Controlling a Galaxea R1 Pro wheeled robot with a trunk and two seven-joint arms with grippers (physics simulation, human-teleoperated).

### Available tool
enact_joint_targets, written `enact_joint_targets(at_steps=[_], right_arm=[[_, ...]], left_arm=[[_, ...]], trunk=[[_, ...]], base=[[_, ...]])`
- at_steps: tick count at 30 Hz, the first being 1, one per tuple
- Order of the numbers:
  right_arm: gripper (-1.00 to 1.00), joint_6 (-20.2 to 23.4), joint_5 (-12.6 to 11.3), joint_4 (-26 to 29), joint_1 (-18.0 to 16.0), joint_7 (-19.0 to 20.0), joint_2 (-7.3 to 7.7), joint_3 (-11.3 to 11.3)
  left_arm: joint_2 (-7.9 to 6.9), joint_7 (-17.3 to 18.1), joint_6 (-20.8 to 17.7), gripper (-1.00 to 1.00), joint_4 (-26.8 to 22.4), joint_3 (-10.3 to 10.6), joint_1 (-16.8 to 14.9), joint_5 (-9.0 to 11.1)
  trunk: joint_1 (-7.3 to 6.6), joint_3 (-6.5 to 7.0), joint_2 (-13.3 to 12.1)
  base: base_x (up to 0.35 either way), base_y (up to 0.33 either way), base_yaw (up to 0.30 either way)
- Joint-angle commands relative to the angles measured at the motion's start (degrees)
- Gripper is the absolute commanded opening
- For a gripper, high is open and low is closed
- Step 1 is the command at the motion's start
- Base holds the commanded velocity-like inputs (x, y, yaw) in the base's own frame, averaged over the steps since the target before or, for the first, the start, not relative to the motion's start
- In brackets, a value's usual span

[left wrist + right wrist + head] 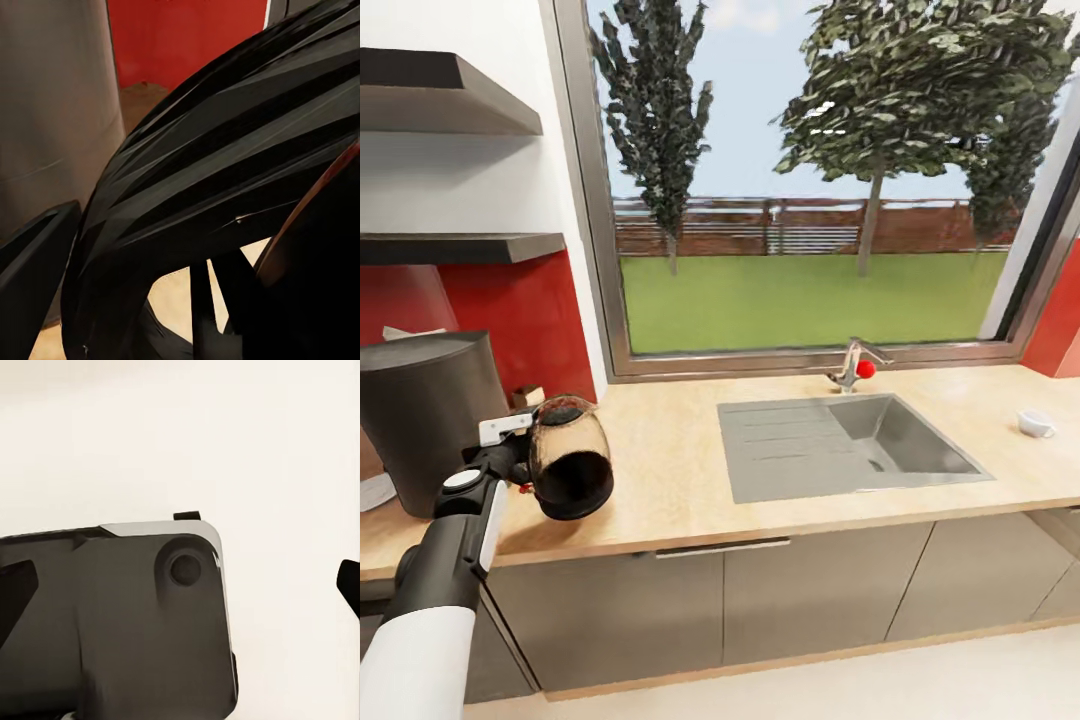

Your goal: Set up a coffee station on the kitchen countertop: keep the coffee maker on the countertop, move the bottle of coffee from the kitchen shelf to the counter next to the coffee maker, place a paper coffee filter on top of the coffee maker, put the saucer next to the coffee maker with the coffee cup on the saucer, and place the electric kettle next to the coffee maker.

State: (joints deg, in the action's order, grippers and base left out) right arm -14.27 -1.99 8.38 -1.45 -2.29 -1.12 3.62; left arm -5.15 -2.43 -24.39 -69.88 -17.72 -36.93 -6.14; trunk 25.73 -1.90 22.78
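Currently: electric kettle (pixel 570 458), rounded clear glass, dark lid, black base, tilted, clenched in left gripper (pixel 520 462) beside coffee maker (pixel 430 415); right gripper's state indeterminable

L gripper (pixel 520 462) holds electric kettle (pixel 569 458) tilted, beside coffee maker (pixel 428 415); coffee cup (pixel 1035 423) far right.

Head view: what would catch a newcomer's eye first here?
Probably the glass electric kettle, held tilted by the left gripper over the countertop, right beside the tall dark coffee maker. Next, the big window onto lawn and trees above the grey sink, with a tiny white coffee cup far right.
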Motion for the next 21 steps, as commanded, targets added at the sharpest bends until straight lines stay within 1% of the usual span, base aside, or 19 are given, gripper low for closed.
enact_joint_targets(at_steps=[1, 5, 7, 8, 9, 10, 11, 12, 13, 15, 16, 17, 18, 20, 21], right_arm=[[1.00, -0.2, -0.2, 0.0, 0.0, 0.1, -0.03, 0.3], [1.00, -0.3, -0.1, -0.1, 0.0, 0.1, -0.02, 0.1], [1.00, -0.3, 0.0, -0.1, 0.0, 0.2, -0.02, 0.0], [1.00, -0.3, 0.0, -0.1, 0.0, 0.2, -0.02, 0.0], [1.00, -0.3, 0.0, -0.1, 0.0, 0.2, -0.02, 0.0], [1.00, -0.3, 0.0, -0.1, 0.0, 0.3, -0.02, 0.0], [1.00, -0.3, 0.0, -0.1, 0.0, 0.3, -0.02, 0.0], [1.00, -0.3, 0.1, -0.1, 0.0, 0.3, -0.02, 0.0], [1.00, -0.3, 0.1, -0.1, 0.0, 0.3, -0.02, 0.0], [1.00, -0.3, 0.1, -0.1, 0.0, 0.3, -0.02, 0.0], [1.00, -0.3, 0.1, -0.1, 0.0, 0.3, -0.02, 0.0], [1.00, -0.3, 0.1, -0.1, 0.0, 0.3, -0.02, 0.0], [1.00, -0.3, 0.1, -0.1, 0.0, 0.3, -0.02, 0.0], [1.00, -0.3, 0.1, -0.1, 0.0, 0.3, -0.02, 0.0], [1.00, -0.3, 0.1, -0.1, 0.0, 0.2, -0.02, 0.0]], left_arm=[[0.02, 0.1, -0.3, -1.00, -0.1, 0.0, -0.1, -0.6], [0.00, 0.1, -0.3, -1.00, -0.1, 0.0, -0.1, -0.7], [0.04, -1.2, -0.3, -1.00, -0.1, -0.2, -0.2, -0.7], [0.08, -3.0, -0.3, -1.00, -0.1, -0.2, -0.2, -0.5], [0.80, -5.4, -0.3, -1.00, -0.1, -0.1, -0.2, 0.0], [1.53, -6.3, -0.3, -1.00, -0.1, -0.1, -0.2, 0.2], [1.73, -6.5, -0.3, -1.00, -0.1, -0.1, -0.2, 0.2], [2.45, -7.0, -0.2, -1.00, -0.1, -0.1, -0.2, 0.4], [2.73, -7.2, 0.2, -1.00, -0.1, 0.0, -0.2, 0.4], [3.22, -7.4, 2.0, -1.00, -0.1, 0.0, -0.2, 0.4], [3.77, -8.2, 3.9, -1.00, 0.2, 0.0, -0.2, 0.3], [4.11, -9.2, 5.0, -1.00, 0.4, 0.0, -0.2, 0.3], [4.66, -12.4, 6.5, -1.00, 1.1, 0.0, -0.2, 0.4], [4.87, -14.6, 7.1, -1.00, 1.8, 0.0, -0.2, 0.4], [4.91, -15.0, 7.2, -1.00, 2.0, 0.0, -0.2, 0.4]], trunk=[[0.06, -0.13, 0.1], [0.06, -0.13, 0.1], [0.06, -0.13, 0.1], [0.06, -0.13, 0.1], [0.06, -0.13, 0.1], [0.06, -0.13, 0.1], [0.06, -0.13, 0.1], [0.06, -0.13, 0.1], [0.06, -0.13, 0.1], [0.06, -0.13, 0.1], [0.06, -0.13, 0.1], [0.06, -0.13, 0.1], [0.06, -0.13, 0.1], [0.06, -0.13, 0.1], [0.06, -0.13, 0.1]], base=[[0.112, -0.078, 0.083], [0.020, -0.014, 0.015], [0.002, -0.001, 0.002], [0.000, 0.000, 0.000], [0.000, 0.000, 0.000], [0.000, 0.000, 0.000], [0.000, 0.000, 0.000], [0.000, 0.000, 0.000], [0.000, 0.000, 0.000], [0.000, 0.000, 0.000], [0.000, 0.000, 0.000], [0.000, 0.000, 0.000], [0.000, 0.000, 0.000], [0.000, 0.000, 0.000], [0.000, 0.000, 0.000]])
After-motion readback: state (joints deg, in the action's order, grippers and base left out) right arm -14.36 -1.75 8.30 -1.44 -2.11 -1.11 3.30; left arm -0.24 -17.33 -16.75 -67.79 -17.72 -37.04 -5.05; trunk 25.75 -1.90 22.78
